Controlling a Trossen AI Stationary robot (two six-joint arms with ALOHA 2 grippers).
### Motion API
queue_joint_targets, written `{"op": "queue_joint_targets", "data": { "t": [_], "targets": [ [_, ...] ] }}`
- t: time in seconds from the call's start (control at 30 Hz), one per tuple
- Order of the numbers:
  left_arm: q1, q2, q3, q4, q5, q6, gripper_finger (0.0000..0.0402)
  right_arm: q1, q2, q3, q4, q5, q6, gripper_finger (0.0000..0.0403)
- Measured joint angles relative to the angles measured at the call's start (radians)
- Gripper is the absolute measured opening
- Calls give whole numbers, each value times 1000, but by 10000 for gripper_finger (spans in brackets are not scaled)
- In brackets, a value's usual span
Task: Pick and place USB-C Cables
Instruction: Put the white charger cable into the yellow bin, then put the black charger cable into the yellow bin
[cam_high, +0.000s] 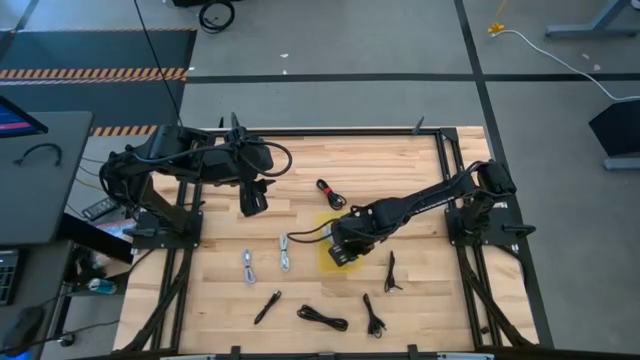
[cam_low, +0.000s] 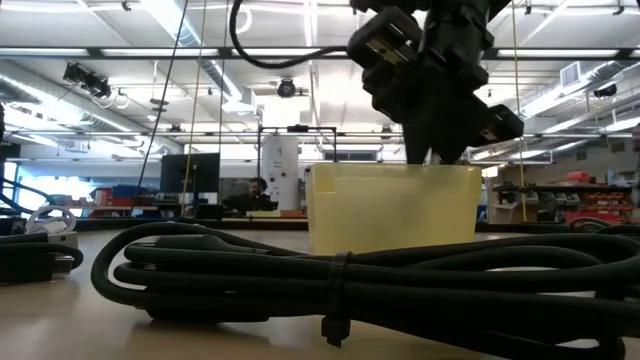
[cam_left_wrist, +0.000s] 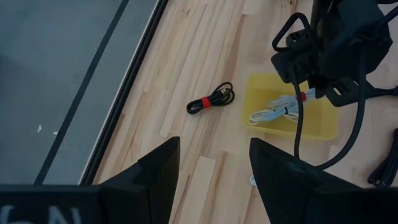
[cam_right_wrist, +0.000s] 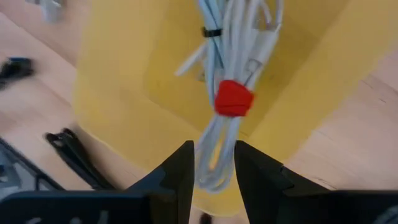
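Observation:
My right gripper (cam_right_wrist: 213, 150) is over the yellow bin (cam_right_wrist: 118, 93), shut on a white USB-C cable with a red tie (cam_right_wrist: 233, 98). In the high view this gripper (cam_high: 343, 250) covers most of the bin (cam_high: 325, 256). The left wrist view shows a white cable bundle with a dark tie (cam_left_wrist: 273, 113) lying in the bin (cam_left_wrist: 323, 127). My left gripper (cam_left_wrist: 214, 171) is open and hovers above the table's far left part (cam_high: 252, 200). Loose on the table lie a black cable with a red tie (cam_high: 330, 192), two white cables (cam_high: 248, 265) (cam_high: 285, 252) and several black ones (cam_high: 322, 318). My right gripper pinches the white cable's looped end (cam_right_wrist: 214, 165) between its two fingers, just past the red tie. The fingers come from above, pointing down into the bin. The bundle runs on from the fingers along their line into the bin; whether its far end rests on the bin floor I cannot tell.
A black cable bundle (cam_low: 380, 280) lies close to the low camera, in front of the bin (cam_low: 395, 205). More black cables lie near the table's near edge (cam_high: 373, 316) (cam_high: 268, 306) and to the right of the bin (cam_high: 391, 272). The table frame (cam_high: 440, 130) edges the wood.

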Motion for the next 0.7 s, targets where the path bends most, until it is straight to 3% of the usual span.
{"op": "queue_joint_targets", "data": {
  "t": [0.57,0.7],
  "targets": [
    [0,0,0,0,0,-1,201,-58,-2,0,17,-2,-101,121],
    [2,0,0,0,0,0,201,-95,-2,0,127,-55,-147,121]
  ]
}}
